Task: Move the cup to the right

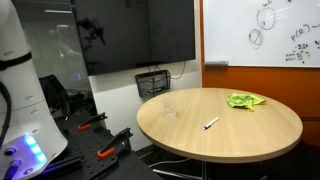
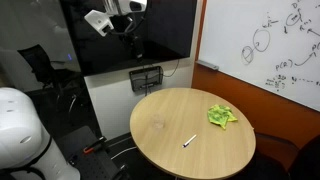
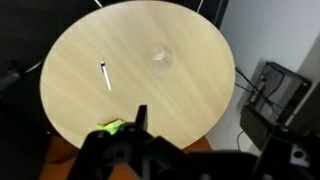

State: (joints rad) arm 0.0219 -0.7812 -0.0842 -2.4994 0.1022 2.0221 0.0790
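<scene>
The gripper, hanging high above the round surface with its opening too dark to judge, looks down on a pen, a green cloth and, also on that surface, the clear cup, probably light, thin-walled and slippery, best pinched gently across its sides.

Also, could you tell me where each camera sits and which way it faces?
Exterior view: low, beside the table, facing the whiteboard; white robot base at the picture's left edge.
Exterior view: higher, looking down onto the table; the arm's wrist shows at top.
Wrist view: high overhead, looking down at the cup; dark jaws along the bottom.
All three share cup, marker, green cloth.
</scene>
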